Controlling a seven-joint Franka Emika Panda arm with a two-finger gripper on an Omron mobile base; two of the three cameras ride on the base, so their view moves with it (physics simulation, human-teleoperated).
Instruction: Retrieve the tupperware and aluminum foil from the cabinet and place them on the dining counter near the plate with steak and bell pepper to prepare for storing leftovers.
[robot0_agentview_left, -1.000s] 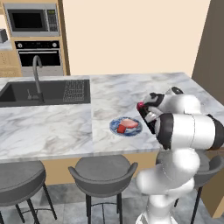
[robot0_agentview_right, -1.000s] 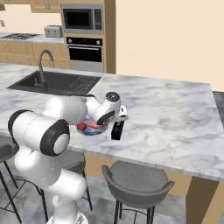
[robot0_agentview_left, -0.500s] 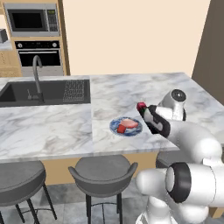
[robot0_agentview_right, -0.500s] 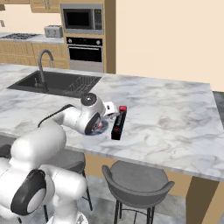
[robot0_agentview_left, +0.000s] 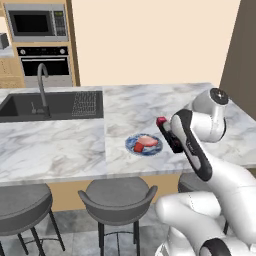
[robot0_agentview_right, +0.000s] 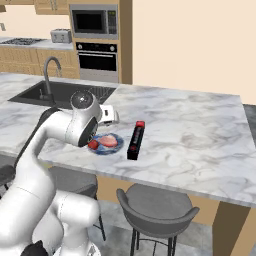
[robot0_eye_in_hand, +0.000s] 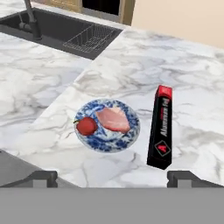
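The aluminum foil (robot0_eye_in_hand: 161, 127) is seen lying flat on the dining counter (robot0_eye_in_hand: 205, 100), just beside the plate (robot0_eye_in_hand: 107, 125), at its 3 o'clock. The gripper (robot0_eye_in_hand: 112, 177) is spread wide, holding nothing. The box is judged light, stiff and smooth, best pinched across its narrow middle.

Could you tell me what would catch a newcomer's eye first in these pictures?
Most likely the aluminum foil, a long black box with one red end lying flat on the dining counter, just beside the blue patterned plate with a pink steak and a red bell pepper. The big white arm bends over the counter's near edge, and the black sink with its tall faucet sits further along.
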